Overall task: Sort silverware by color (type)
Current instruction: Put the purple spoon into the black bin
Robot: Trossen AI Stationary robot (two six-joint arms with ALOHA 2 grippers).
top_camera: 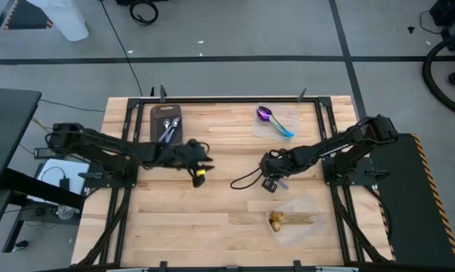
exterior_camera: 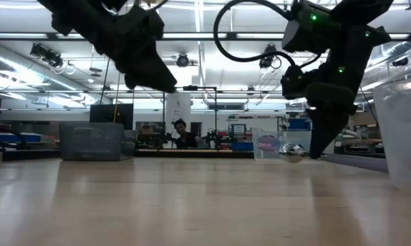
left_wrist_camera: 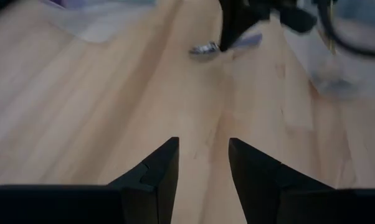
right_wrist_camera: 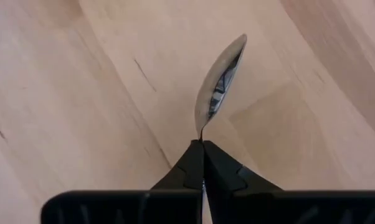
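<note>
Fingers of the right gripper are pinching together on the handle of a silver spoon near the table's right middle. Lifting straight and level is looking wise, since that thin grip could let it swivel, then carrying it toward the grey tray by the far-left corner. Left gripper is moving mid-table with jaws apart

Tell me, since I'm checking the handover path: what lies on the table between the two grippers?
Nothing: in the high view only bare wood separates the open left gripper from the right gripper, which is shut on a silver spoon.
</note>
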